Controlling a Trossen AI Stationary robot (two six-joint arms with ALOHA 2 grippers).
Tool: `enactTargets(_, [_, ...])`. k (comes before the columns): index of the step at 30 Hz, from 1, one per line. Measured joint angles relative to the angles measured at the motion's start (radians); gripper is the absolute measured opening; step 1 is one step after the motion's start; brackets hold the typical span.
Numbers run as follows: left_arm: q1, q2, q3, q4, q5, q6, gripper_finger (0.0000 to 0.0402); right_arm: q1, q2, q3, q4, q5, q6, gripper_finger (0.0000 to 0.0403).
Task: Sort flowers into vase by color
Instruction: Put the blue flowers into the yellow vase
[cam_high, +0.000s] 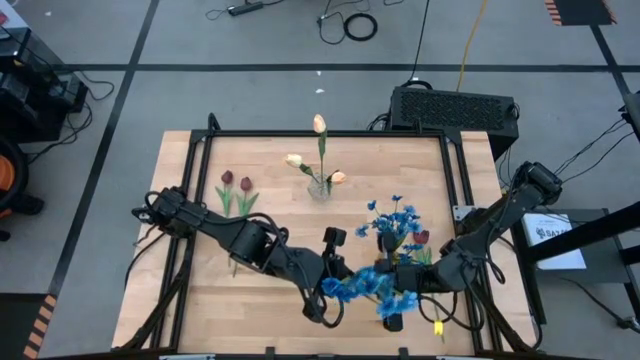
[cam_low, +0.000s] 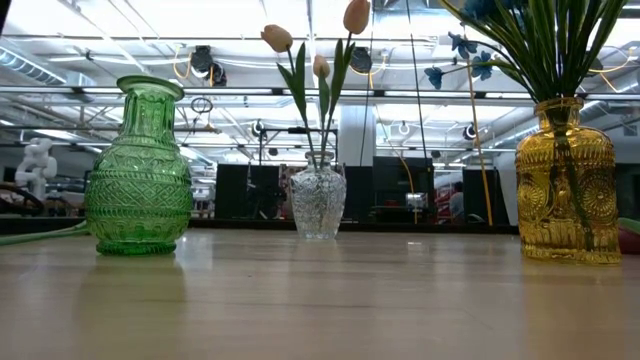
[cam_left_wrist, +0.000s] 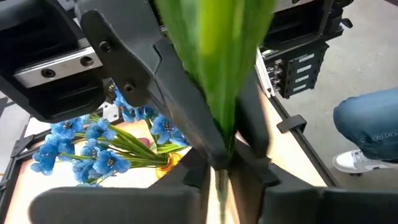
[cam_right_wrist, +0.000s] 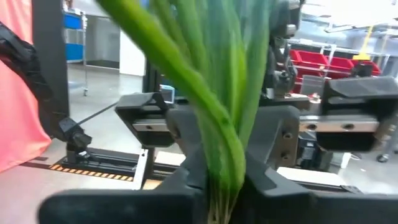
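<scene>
Near the front edge of the table (cam_high: 200, 300), left gripper (cam_high: 335, 285) and right gripper (cam_high: 400, 290) are both clamped on one blue flower stem (cam_high: 365, 288), held above the wood. Further back, more blue blooms sit in the amber vase (cam_low: 567, 185) and cream tulips (cam_high: 318, 150) in the clear vase (cam_low: 318, 200). Far left, two dark red tulips (cam_high: 236, 190) lie loose and the green vase (cam_low: 140, 170) holds nothing, so I'd judge it past halfway.

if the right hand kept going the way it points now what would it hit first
Most likely the left hand: the right hand, shut on the green leafy stems, points straight at it, close ahead across the stems. Depth between them is unclear.
</scene>
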Motion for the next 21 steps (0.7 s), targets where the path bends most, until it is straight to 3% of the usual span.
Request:
enactTargets(4, [-0.007, 0.0, 0.0, 0.004, -0.02, -0.006, 0.0115, 0.0, 0.0, 0.0, -0.007, 0.034, 0.0, 0.0009])
enactTargets(12, [-0.062, -0.009, 0.0, -0.023, -0.13, -0.028, 0.0222, 0.014, -0.01, 0.0, -0.008, 0.092, -0.008, 0.0011])
enactTargets(21, [-0.168, -0.069, 0.0, -0.176, -0.351, -0.149, 0.0249, 0.109, -0.078, 0.0, -0.002, 0.201, -0.035, 0.0009])
